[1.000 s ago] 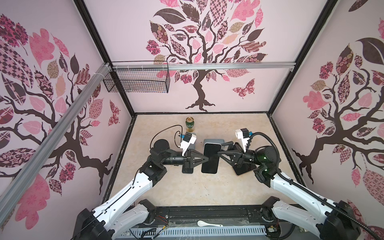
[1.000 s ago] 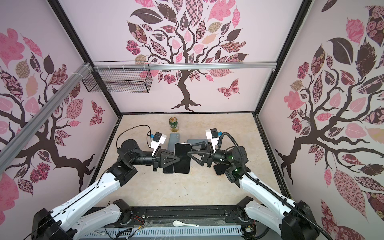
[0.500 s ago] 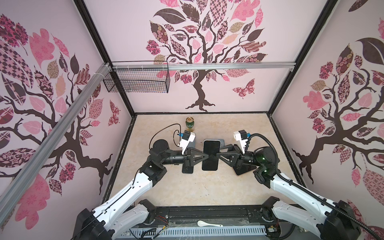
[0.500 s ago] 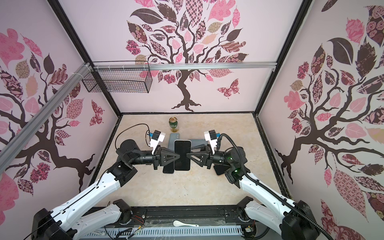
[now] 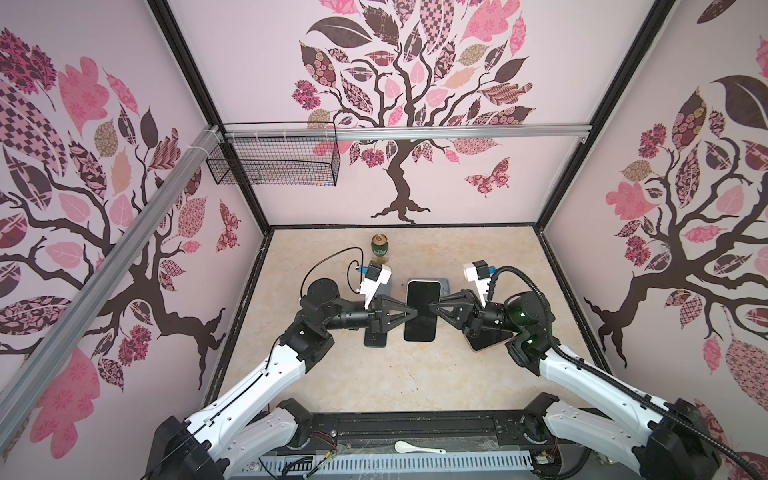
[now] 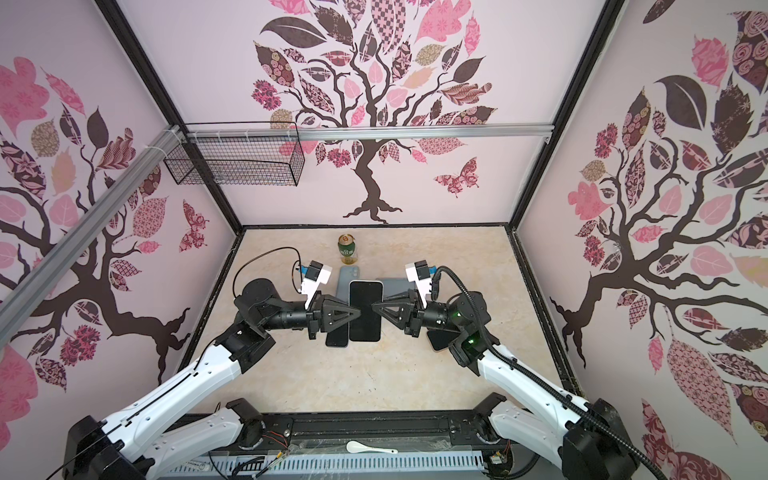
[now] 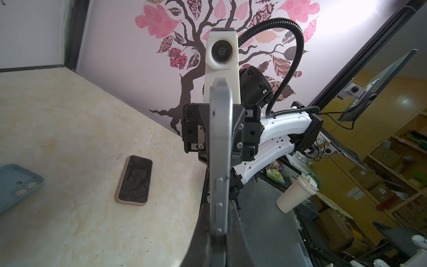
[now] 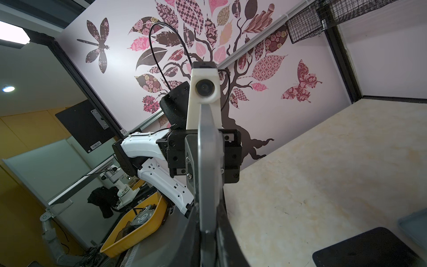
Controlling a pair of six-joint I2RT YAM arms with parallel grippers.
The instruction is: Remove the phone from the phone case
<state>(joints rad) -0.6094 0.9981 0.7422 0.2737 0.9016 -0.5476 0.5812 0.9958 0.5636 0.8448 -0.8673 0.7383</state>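
Presently the left gripper (image 5: 414,312) is seen clamped shut on the left long edge of the phone (image 5: 423,297), which is held steeply tilted, screen to the front, in the air above the middle of the table (image 5: 374,382). Its right long edge is pinched by the right gripper (image 5: 432,306), whose fingers are closed against it. A pink-cased handset (image 7: 135,180) is seen lying flat towards the right edge.

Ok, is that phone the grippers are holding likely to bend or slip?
The phone looks stiff: it spans flat between left gripper and right gripper. Each pinches only a strip near a long edge, so it might twist or slip. Its glossy front seems fragile.
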